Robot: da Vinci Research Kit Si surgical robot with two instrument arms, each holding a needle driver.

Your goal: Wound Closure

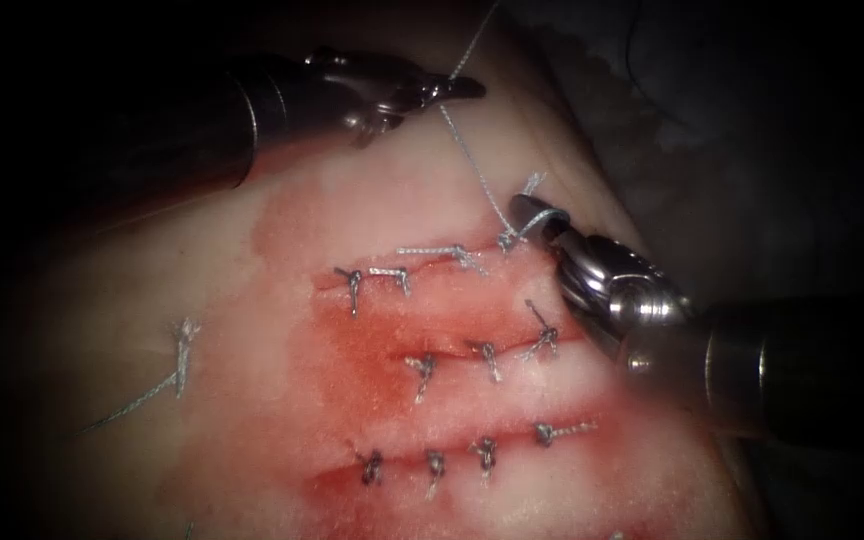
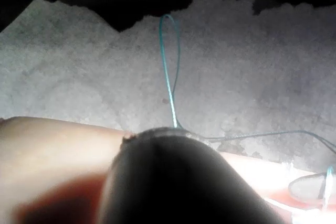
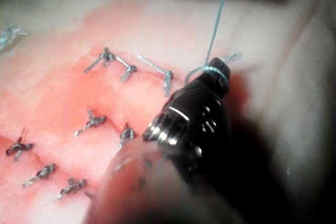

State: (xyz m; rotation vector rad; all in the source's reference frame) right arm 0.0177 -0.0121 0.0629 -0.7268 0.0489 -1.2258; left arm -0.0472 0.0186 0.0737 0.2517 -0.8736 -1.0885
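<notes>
The left tool (image 1: 449,90) reaches in from the upper left, above the tissue (image 1: 252,420), jaws shut on the thread (image 1: 472,160). From there the thread runs taut down to the stitch at the right end of the top cut (image 1: 504,238). The right tool (image 1: 529,210) comes from the right with its tip at that stitch. A loop of thread (image 3: 206,71) is wrapped round its shut jaws, and the short frayed tail (image 1: 532,183) sticks out at their tip. In the left wrist view the thread (image 2: 169,61) rises in a narrow loop beyond the dark shaft (image 2: 168,182).
Three cuts cross the tissue, each closed by several knotted stitches (image 1: 427,365), with red fluid (image 1: 352,350) around them. A loose cut end of thread (image 1: 180,355) lies on the tissue at the left. Grey cloth (image 2: 79,66) lies behind the tissue.
</notes>
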